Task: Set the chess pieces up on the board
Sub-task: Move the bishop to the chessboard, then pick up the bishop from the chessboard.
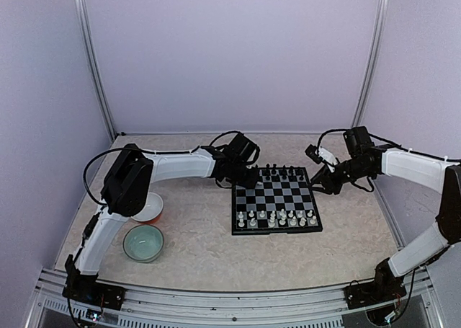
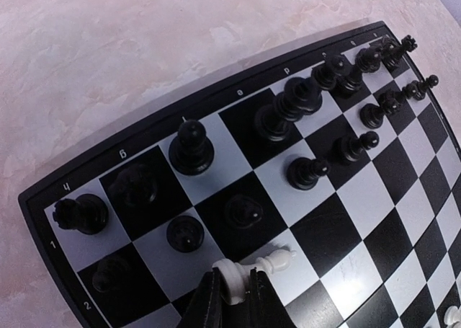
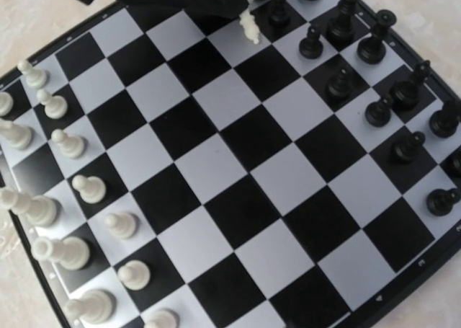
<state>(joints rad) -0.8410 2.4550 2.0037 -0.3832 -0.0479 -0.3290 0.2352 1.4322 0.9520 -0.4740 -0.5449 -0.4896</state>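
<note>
1. Our left gripper (image 2: 236, 299) is pinched almost shut on the base of a small white piece (image 2: 277, 262). The piece lies slanted, nearly on its side, with its head poking out past the fingers. We cannot tell what kind of piece it is.
2. It sits over the 11 o'clock corner of the board (image 1: 277, 197), among the black pieces (image 1: 281, 174) ranked along the 12 o'clock edge. We cannot tell whether it touches the square beneath.
3. We judge it belongs at the 6 o'clock edge with the white pieces (image 1: 277, 217), where one back-rank square (image 3: 29, 168) looks bare.
4. We should lift straight up first, because black pawns stand close by and a sideways sweep could topple them.
5. Since the piece is slanted, we should turn the wrist so its base meets the square flat. We then lower it between its neighbours and let go only once it is seated.
6. Our right gripper (image 1: 322, 178) hovers just beside the 1 o'clock corner. We cannot tell how wide it stands or whether it holds anything.
</note>
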